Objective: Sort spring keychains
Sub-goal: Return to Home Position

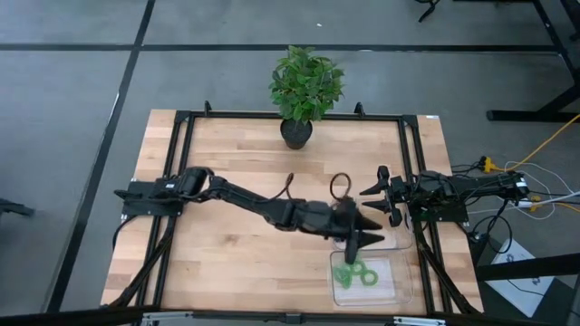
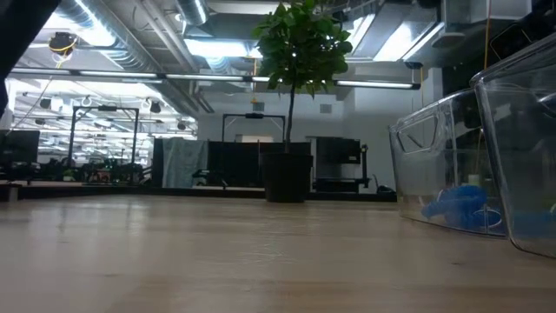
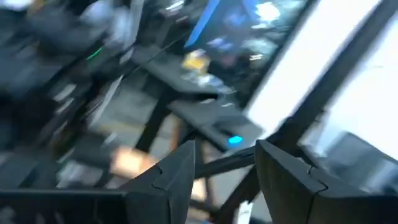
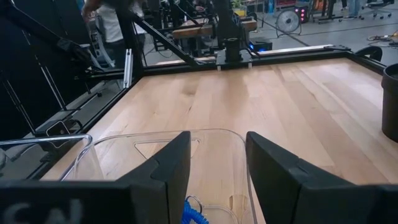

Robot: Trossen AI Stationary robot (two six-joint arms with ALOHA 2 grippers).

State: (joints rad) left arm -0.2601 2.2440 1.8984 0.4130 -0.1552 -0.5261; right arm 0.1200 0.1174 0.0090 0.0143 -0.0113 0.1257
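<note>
The left arm is stretched across the table (image 1: pixel 227 154) from its left side, and the left pincer (image 1: pixel 355 244) is held level over the rim of a clear tray (image 1: pixel 401 282) on the table's right side, at the edge away from the plant. Its fingers (image 3: pixel 171 183) are seen spread apart in the left wrist view, with nothing gripped between them. Inside that tray a cluster of green spring keychains (image 1: pixel 356 274) is gathered far below the pincer's tips; they are not touched. The right pincer (image 1: pixel 372 195) is kept at the table's right edge, facing inward, with a second clear tray (image 4: pixel 155 138) just in front of it. Its fingers (image 4: pixel 168 168) are parted too, and nothing is held. In that second tray blue spring keychains (image 2: pixel 465 207) are heaped on the bottom, and one blue coil is also caught in the right wrist view, low between the two fingers. A potted plant (image 1: pixel 306 86) is stood at the middle of the far edge, well apart from both trays.
</note>
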